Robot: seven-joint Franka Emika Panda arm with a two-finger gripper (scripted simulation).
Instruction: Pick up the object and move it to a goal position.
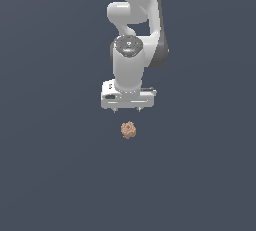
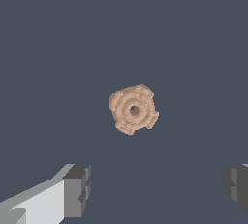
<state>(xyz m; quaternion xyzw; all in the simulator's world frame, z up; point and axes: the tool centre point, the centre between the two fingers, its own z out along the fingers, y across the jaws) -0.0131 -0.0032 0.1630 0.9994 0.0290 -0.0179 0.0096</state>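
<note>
Arm, white and jointed, reaching down from the upper edge of the exterior view over a plain dark grey-blue surface. Gripper pointing downward, its grey fingers spread wide apart and holding nothing. Object, a tan, lumpy chunk with a small central hollow, lying on the surface just beyond the fingertips, untouched.

Rough, bumpy, matt tan object; smooth glossy white claw with matt grey fingertips.
</note>
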